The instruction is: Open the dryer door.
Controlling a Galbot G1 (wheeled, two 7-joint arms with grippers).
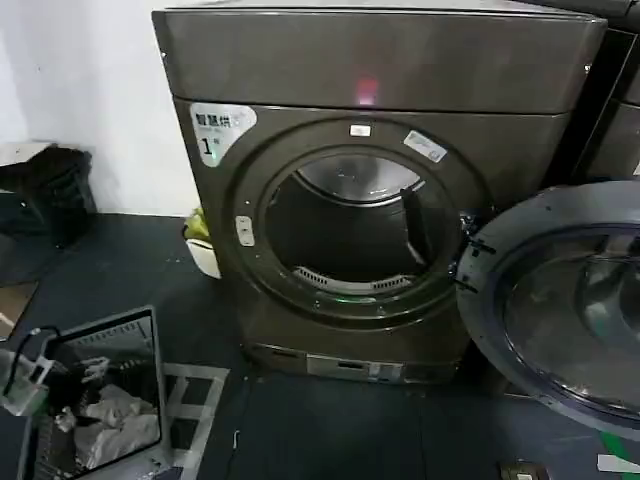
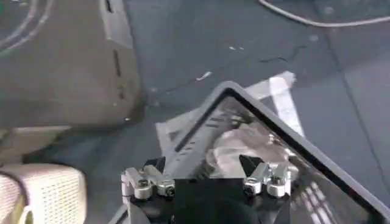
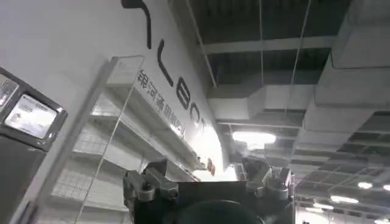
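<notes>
I see the dryer door [image 1: 560, 300] already swung wide open, at the right of the dryer [image 1: 370, 190]. My left gripper [image 2: 207, 182], fingers apart, hangs low over the basket [image 2: 341, 182]; my right gripper [image 3: 207, 182], fingers apart, points up.

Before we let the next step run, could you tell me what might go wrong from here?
The dryer door already hangs wide open, low and to the right of the dryer, so a passing arm could hit it. The left gripper, open, hovers above a bin of white things on the floor; lowering it might snag them.
</notes>
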